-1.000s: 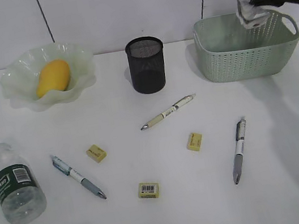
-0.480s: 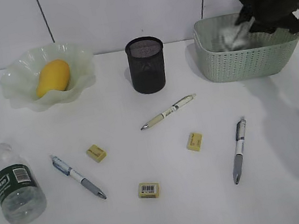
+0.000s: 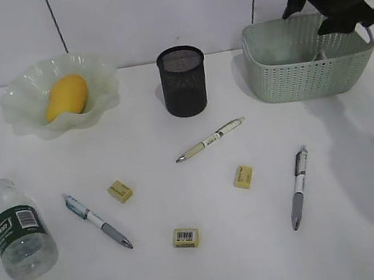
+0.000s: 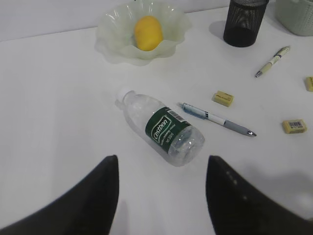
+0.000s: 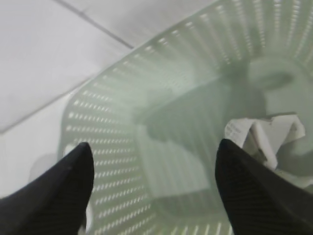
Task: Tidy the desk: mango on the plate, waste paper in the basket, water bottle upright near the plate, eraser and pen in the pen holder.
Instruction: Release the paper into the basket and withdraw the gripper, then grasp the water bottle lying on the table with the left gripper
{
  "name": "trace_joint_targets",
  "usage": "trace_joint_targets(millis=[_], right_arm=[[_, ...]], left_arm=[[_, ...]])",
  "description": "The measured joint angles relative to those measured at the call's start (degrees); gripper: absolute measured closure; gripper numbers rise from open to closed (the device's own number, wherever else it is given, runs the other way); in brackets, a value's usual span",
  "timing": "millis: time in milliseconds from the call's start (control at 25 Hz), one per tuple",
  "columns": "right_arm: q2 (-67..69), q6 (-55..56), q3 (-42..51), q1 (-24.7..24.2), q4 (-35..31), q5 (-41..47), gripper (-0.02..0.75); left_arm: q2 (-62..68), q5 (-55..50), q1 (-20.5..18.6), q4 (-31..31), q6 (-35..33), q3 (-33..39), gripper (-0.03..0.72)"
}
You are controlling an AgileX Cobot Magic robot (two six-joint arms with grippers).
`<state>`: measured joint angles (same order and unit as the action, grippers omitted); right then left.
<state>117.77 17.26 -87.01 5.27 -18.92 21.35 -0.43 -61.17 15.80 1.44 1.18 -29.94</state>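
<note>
Water bottle (image 4: 162, 129) lies flat, near left; green label reads "cestbon". Left gripper (image 4: 161, 196) open, empty. Right gripper (image 5: 154, 186) open above basket (image 3: 305, 73) holding waste paper (image 5: 266, 137).

I see the desk (image 3: 216, 271) as a plain white top, smooth and matt. At its ten o'clock the plate (image 3: 94, 76) looks like translucent pale green glass, glossy along its ruffled rim, and the mango (image 3: 65, 96) in it has smooth yellow-orange skin. At twelve o'clock the pen holder (image 3: 184, 83) is black wire mesh with a dull finish. At two o'clock the basket (image 3: 291, 76) is matt sage-green plastic, perforated to look woven; the waste paper (image 5: 266, 134) inside is crumpled white paper. At eight o'clock the water bottle (image 4: 161, 129) is clear shiny plastic with a dark green label and white cap.
</note>
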Motion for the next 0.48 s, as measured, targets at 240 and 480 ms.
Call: trace_joint_targets(millis=[240, 480], right_arm=[[-1.1, -2.02, -5.95, 0.0, 4.8, 11.9, 0.151], [-4.96, -2.3, -7.87, 0.05, 11.16, 20.72, 0.154]], left_arm=[[0.0, 0.0, 0.0, 0.0, 0.0, 0.0, 0.256], [0.0, 0.0, 0.0, 0.0, 0.0, 0.0, 0.256]])
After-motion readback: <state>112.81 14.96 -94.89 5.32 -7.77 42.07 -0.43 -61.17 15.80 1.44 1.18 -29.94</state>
